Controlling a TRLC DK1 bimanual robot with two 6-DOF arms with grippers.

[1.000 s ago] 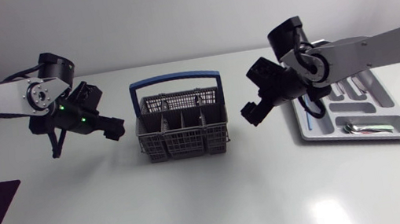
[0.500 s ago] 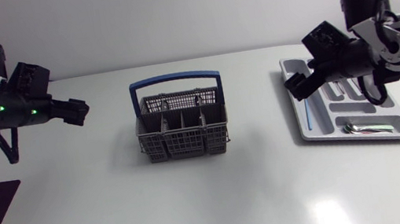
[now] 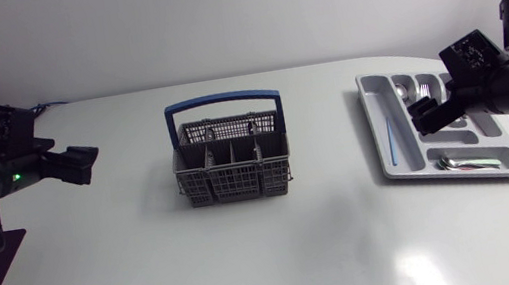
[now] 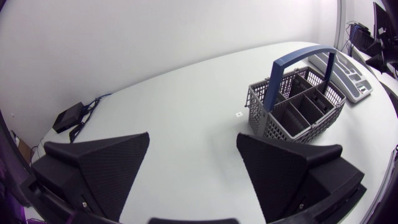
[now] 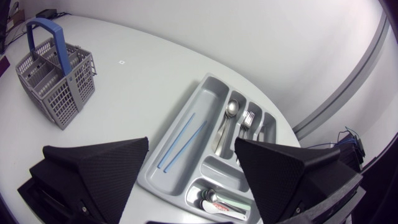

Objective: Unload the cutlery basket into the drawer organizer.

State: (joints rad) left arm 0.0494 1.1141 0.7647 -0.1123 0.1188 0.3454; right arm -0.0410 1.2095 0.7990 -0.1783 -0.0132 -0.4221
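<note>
Both arms have swung outward over the last second. The left arm [image 3: 10, 164] has drawn back from beside the cutlery basket [image 3: 230, 156] to the left edge of the bench [image 3: 253, 264], and the right arm [image 3: 489, 87] has pulled away from the basket's other side and now hangs over the drawer organizer [image 5: 208, 93]. The basket has not shifted: it stands upright mid-bench, blue handle up, well apart from both arms.

The left jaws are spread wide with nothing between them and point across the bench toward the basket. The right jaws are also spread and empty, looking down on the organizer. In the organizer, two blue sticks [image 5: 180, 142] lie in the long side compartment, a spoon [image 5: 230, 109] and a fork [image 5: 247, 118] lie in the narrow slots beside it, and another spoon [image 3: 460, 162] rests in the cross compartment at the near end.

The basket's compartments look empty in every view, though the mesh walls could hide a short piece. The unloading appears finished, or nearly so, and the step in hand seems to be the retreat to rest. To do it well, the right arm should keep its height over the organizer so that neither finger catches the rim or nudges the cutlery. A clear look into each basket cell from above is worth taking before the job is called done.
</note>
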